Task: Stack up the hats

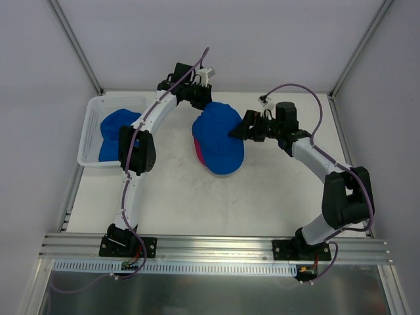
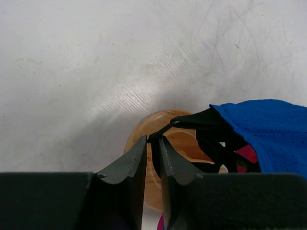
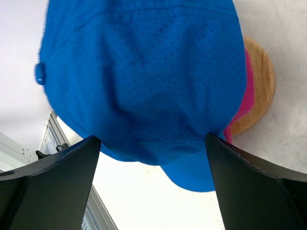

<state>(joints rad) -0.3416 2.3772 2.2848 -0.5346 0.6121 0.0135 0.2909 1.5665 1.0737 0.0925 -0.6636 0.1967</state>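
Top view: bright blue perforated fabric baseball cap (image 1: 218, 138) sits mid-table on the white table (image 1: 197, 203), crown up. A magenta-pink fabric cap (image 1: 199, 153) lies under it, only a sliver showing at its left edge. The left gripper (image 1: 202, 100) is at the blue cap's far edge and the right gripper (image 1: 236, 132) at its right edge. The white slatted plastic basket (image 1: 92, 131) at the left holds another blue fabric cap (image 1: 111, 131), partly hidden by the left arm.

Left wrist: the left gripper (image 2: 153, 139) has its fingers pressed nearly together, pinching the black rear strap (image 2: 192, 120) of the bright blue cap (image 2: 268, 129). A bit of the pink cap (image 2: 247, 153) shows beneath. The round tan wooden disc (image 2: 158, 125) lies on the table under the fingertips and caps.

Right wrist: the right gripper (image 3: 152, 139) has its fingers spread wide, one on either side of the blue cap's (image 3: 139, 81) crown; can't tell if they touch the fabric. The crown is dotted with tiny holes and has a blue top button at the left. The pink cap's (image 3: 247, 100) edge and the wooden disc (image 3: 261, 81) peek out at the right.
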